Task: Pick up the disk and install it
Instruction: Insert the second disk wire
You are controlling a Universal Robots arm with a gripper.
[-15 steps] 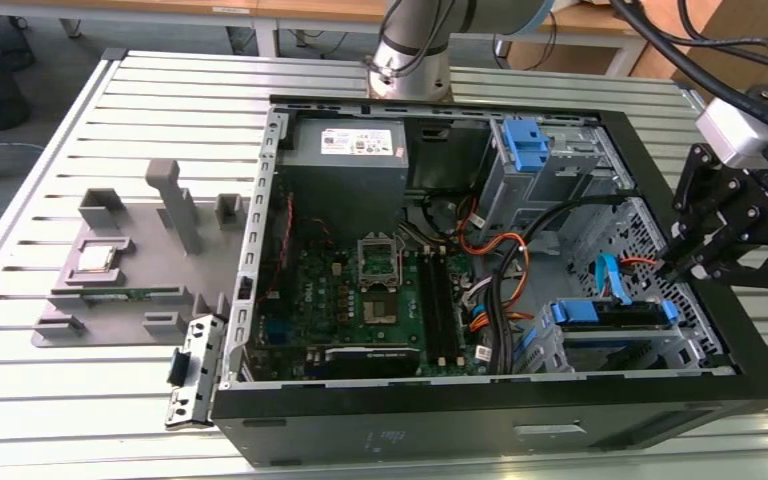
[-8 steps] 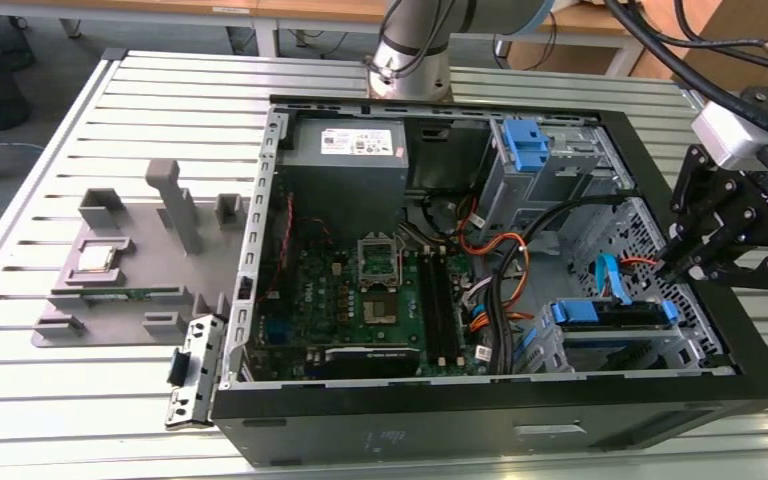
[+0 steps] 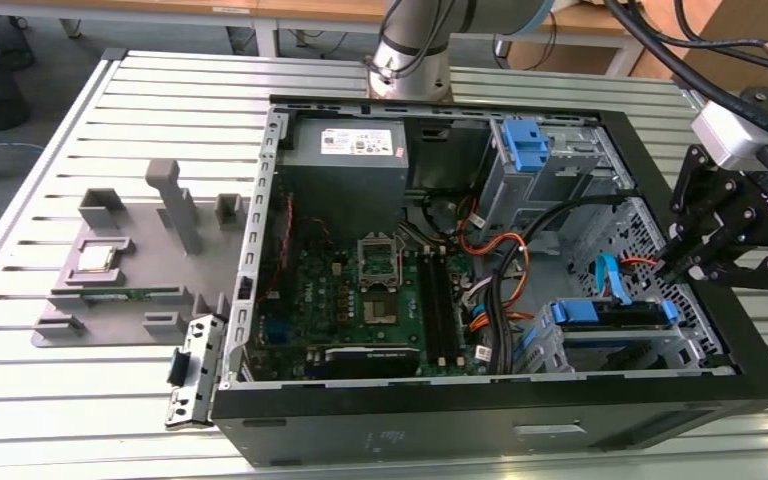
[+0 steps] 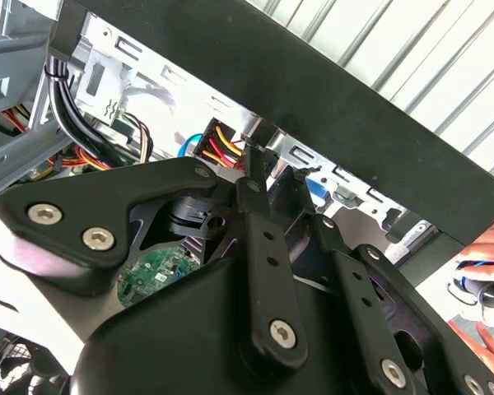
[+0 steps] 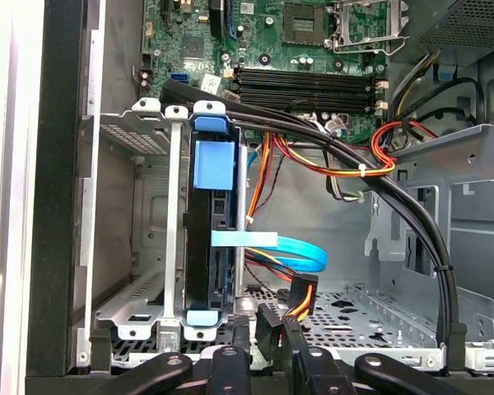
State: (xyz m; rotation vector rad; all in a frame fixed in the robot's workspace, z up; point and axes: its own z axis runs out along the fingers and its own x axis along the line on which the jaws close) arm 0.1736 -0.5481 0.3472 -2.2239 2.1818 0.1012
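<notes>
We count one case (image 3: 491,415) on the tabletop (image 3: 157,90), one disk (image 3: 607,313), and one bare blue bracket (image 3: 524,147) in the far bay. The disk sits on edge in the drive cage in the first wrist view (image 5: 207,247). One gripper (image 5: 277,322): fingers (image 5: 263,329) part open, holding nothing we can see, tips just beside the power plug (image 5: 301,295).

Tool (image 3: 688,272) at the exterior view's right, hanging from the arm (image 3: 418,40), black fingers (image 5: 267,333) pointing down, tips a little apart on a black connector.
</notes>
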